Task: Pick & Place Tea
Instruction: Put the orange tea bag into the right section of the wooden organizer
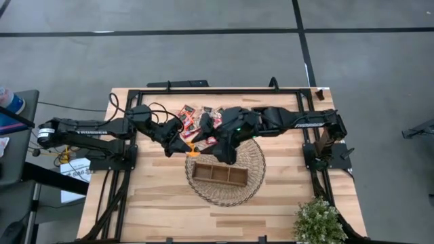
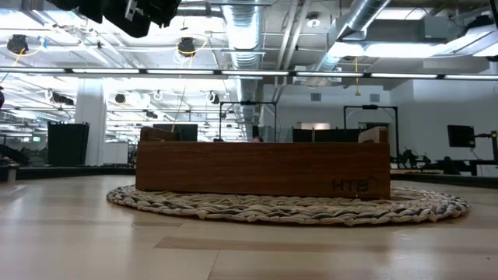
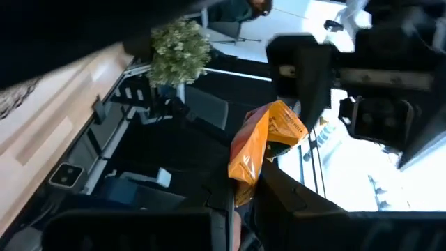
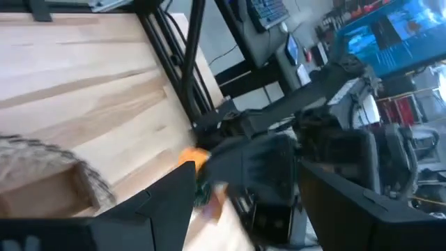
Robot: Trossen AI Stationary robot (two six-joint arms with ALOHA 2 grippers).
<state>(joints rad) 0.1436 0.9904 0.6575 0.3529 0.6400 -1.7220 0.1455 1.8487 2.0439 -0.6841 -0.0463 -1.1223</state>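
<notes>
An orange tea sachet (image 3: pixel 259 150) is in my left gripper (image 1: pixel 189 146), which hovers above the wicker mat's far-left edge (image 1: pixel 196 157). More red, orange and pale sachets (image 1: pixel 199 119) lie in a loose heap flat on the table beyond it. My right gripper (image 1: pixel 228 153) hangs open close to the right of the left one, over the mat. In the right wrist view its two fingers (image 4: pixel 167 202) frame the left gripper and the orange sachet (image 4: pixel 194 157). The brown tray (image 1: pixel 218 174) sits on the mat. My left gripper is shut on the orange sachet, pinching it between the two fingers at one end (image 3: pixel 244 183). The rest of the sachet sticks out past the fingertips, crumpled and lifted clear of the table.
The round wicker mat (image 2: pixel 288 208) carries the three-compartment wooden tray (image 2: pixel 261 167) near the table's middle. A potted plant (image 1: pixel 319 220) stands at the near right corner. Black frame rails (image 1: pixel 217 90) run along the table's edges. Bare wood lies near and left of the mat.
</notes>
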